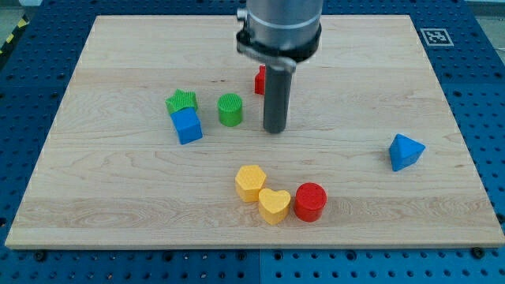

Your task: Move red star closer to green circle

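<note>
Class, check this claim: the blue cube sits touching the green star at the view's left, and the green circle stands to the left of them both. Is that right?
Not quite. In the camera view the blue cube does touch the green star, but the green circle stands to their right, between them and my tip.

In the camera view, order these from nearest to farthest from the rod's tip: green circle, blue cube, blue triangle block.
Measured from my tip:
1. Green circle, just to the view's left.
2. Blue cube, farther left, touching the green star.
3. Blue triangle block, far at the view's right.
</note>
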Controlling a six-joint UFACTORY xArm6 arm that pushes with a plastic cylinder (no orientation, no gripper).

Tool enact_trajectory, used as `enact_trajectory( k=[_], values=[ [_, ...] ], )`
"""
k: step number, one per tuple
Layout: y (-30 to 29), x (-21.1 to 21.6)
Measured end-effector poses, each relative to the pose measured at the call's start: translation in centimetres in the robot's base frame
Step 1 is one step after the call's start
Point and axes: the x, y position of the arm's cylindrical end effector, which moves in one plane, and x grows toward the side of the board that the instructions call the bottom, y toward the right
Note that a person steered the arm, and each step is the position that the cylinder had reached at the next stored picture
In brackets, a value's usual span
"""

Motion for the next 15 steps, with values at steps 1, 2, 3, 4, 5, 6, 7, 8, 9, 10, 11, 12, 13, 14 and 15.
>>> enact_trajectory(
  k=[1, 2, 3, 4, 5, 6, 7, 8, 9, 10, 11, 12, 13, 14, 15],
  values=[
    [1.2, -3.8],
    [5.0, -4.0],
    [8.8, -5.3],
    [9.2, -10.9],
    [5.9, -12.9],
    [0.8, -13.0],
    [0.1, -13.1],
    [0.4, -10.1],
    [0.3, -5.3],
    [0.3, -1.3],
    [0.3, 0.3],
    [0.3, -1.0],
    [-0.8, -1.4],
    [-1.6, -0.8],
    [-1.7, 0.4]
  ],
)
